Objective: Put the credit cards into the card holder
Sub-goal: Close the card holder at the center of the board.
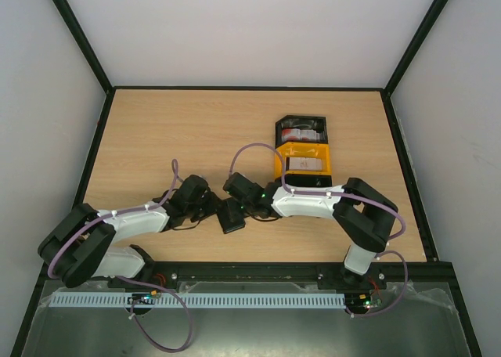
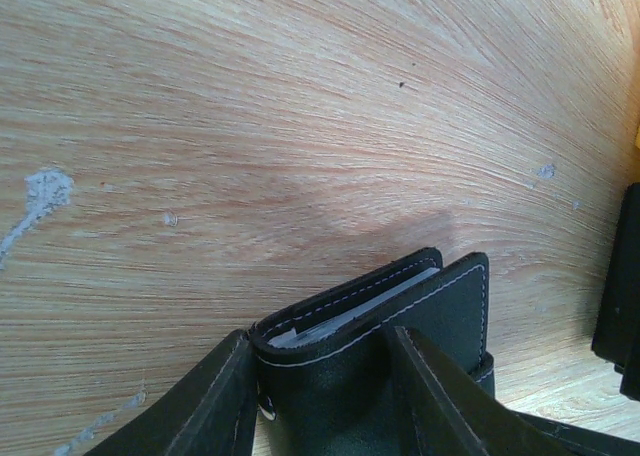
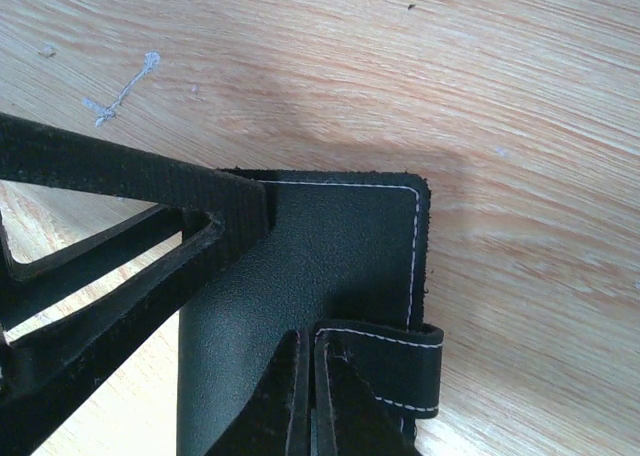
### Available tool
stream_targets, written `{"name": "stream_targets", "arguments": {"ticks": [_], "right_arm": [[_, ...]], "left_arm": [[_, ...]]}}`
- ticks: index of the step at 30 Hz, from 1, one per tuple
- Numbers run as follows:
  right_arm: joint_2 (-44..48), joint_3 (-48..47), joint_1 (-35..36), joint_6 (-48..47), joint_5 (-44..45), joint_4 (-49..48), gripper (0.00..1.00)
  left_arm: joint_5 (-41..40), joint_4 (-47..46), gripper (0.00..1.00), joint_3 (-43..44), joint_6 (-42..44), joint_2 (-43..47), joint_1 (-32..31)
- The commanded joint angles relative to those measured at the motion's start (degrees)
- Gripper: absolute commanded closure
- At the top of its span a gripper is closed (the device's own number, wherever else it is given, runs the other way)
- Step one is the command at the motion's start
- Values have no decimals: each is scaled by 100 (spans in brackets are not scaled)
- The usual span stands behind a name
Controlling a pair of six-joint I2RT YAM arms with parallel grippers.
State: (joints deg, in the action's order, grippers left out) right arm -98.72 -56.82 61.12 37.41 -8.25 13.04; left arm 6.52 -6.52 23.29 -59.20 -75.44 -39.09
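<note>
I clamp the card holder [image 2: 380, 316] in the left gripper [image 2: 318, 341] to steady it; right gripper [image 3: 308, 338], pressed together, beside its snap tab [image 3: 385, 368].

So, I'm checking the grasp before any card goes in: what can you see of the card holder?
The card holder is a small black folding wallet, leather-like, with white stitching and a strap tab at one edge. It is folded nearly shut, pale inner layers showing between its leaves. It is over the wooden table, toward its near edge; resting or lifted, I cannot tell. The left fingers clasp it from both sides; the right fingers, closed together, meet its cover beside the tab.
</note>
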Motion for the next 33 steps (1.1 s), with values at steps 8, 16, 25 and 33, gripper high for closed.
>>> {"name": "stream_targets", "arguments": {"ticks": [8, 16, 25, 33], "right_arm": [[-142, -44, 4, -330, -209, 182, 98], [-132, 48, 6, -514, -432, 97, 98], [-254, 55, 10, -559, -620, 58, 98], [-222, 105, 5, -597, -743, 116, 98]], "left_arm": [[-64, 503, 61, -197, -1, -175, -55], [-50, 468, 62, -194, -1, -226, -55], [-46, 446, 62, -211, -5, -262, -64], [-33, 441, 62, -215, -16, -262, -64]]}}
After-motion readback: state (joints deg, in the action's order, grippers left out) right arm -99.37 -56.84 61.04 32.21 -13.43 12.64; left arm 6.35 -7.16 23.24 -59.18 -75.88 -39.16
